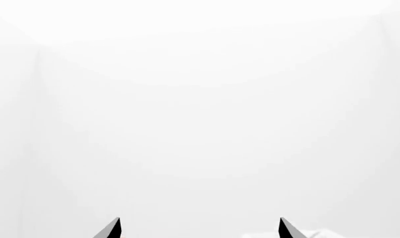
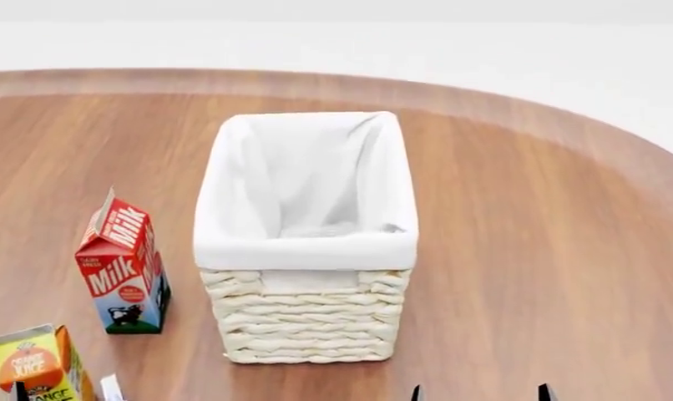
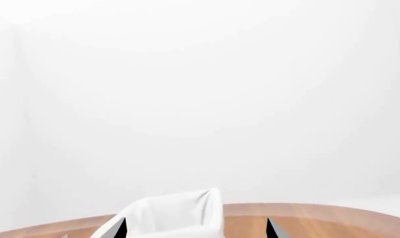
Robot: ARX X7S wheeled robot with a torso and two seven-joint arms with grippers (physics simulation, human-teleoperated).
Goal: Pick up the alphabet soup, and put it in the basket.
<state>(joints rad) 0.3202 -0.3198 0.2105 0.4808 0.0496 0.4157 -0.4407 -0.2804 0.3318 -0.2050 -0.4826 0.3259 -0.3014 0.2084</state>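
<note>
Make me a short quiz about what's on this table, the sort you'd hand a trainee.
1. True or false: the basket already holds a can.
2. Which stands nearer the basket: A) the milk carton B) the orange juice carton?
3. Fill in: the basket's lining is ____ in colour.

Key
1. False: only white cloth shows inside; the alphabet soup appears in no view.
2. A: the milk carton stands on the wooden table just left of the basket; the juice carton sits further off, at the picture's bottom corner.
3. White.
</note>
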